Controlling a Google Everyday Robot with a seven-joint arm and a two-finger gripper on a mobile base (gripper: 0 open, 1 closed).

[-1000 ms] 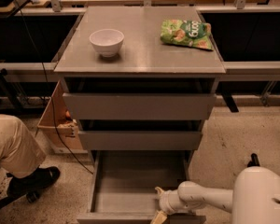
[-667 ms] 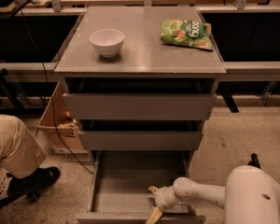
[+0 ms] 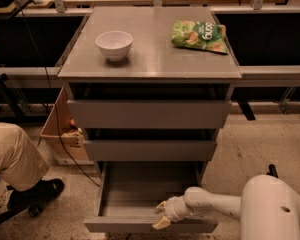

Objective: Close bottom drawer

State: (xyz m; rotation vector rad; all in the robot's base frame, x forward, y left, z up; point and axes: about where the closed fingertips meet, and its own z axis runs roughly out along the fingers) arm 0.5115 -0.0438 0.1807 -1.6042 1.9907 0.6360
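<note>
The bottom drawer [image 3: 140, 224] of the grey metal cabinet [image 3: 150, 111] is pulled far out, its shallow grey tray bare inside. My white arm reaches in from the lower right. The gripper [image 3: 161, 215] with its yellowish fingertips sits at the drawer's front panel, right of its middle, touching or just over its top edge. The middle drawer [image 3: 150, 150] and the taller top drawer [image 3: 149, 114] stand only slightly out.
A white bowl [image 3: 114, 44] and a green snack bag [image 3: 200, 36] lie on the cabinet top. A person's leg [image 3: 12, 156] and black shoe are at the left on the floor. A cardboard box [image 3: 60, 129] stands left of the cabinet. Workbenches run behind.
The gripper has moved left along the drawer's front edge. The drawer has moved a little way back in.
</note>
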